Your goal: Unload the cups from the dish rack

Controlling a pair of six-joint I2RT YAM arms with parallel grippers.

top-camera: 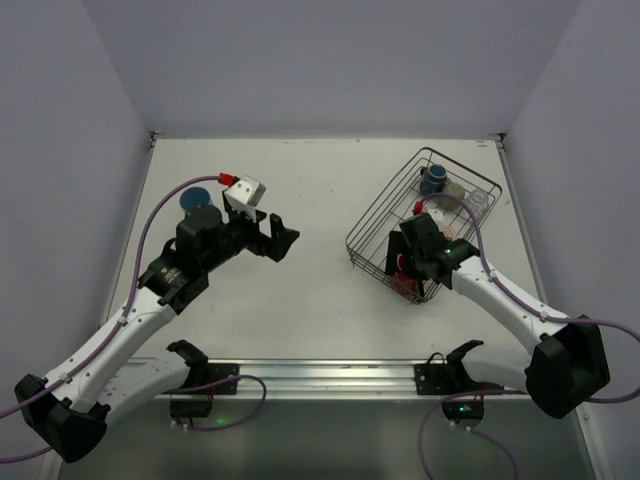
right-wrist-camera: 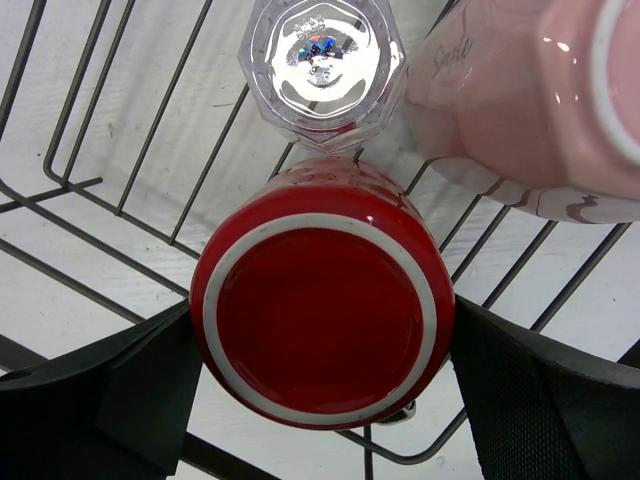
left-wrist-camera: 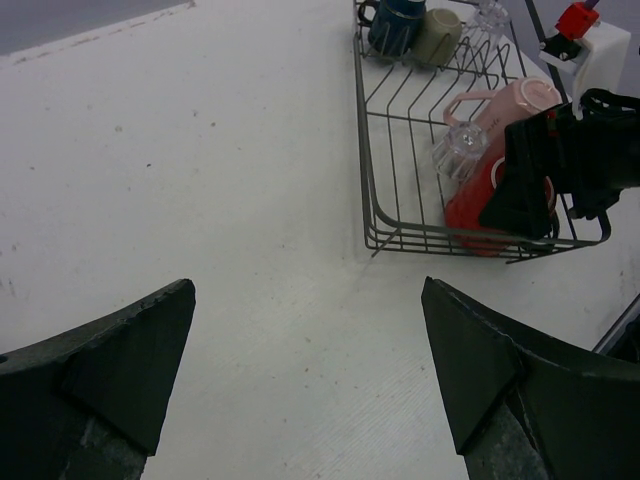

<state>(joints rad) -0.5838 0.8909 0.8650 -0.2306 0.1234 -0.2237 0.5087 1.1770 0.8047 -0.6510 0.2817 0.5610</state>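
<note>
Black wire dish rack (left-wrist-camera: 363, 150) sat by table's (top-camera: 320, 320) far right corner. Red cup (right-wrist-camera: 322, 300), white ring on bottom, stood upside down at rack's near end, between spread right gripper (top-camera: 408, 268) fingers. Pink mug (right-wrist-camera: 520, 100) just beside: curly writing, faint, looks like 'Smile'. Left gripper (left-wrist-camera: 308, 300) spread wide, holding nothing.

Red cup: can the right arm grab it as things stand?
Probably yes: the right gripper stands open around the red cup, nothing between, though the clear glass and pink mug crowd it.
</note>
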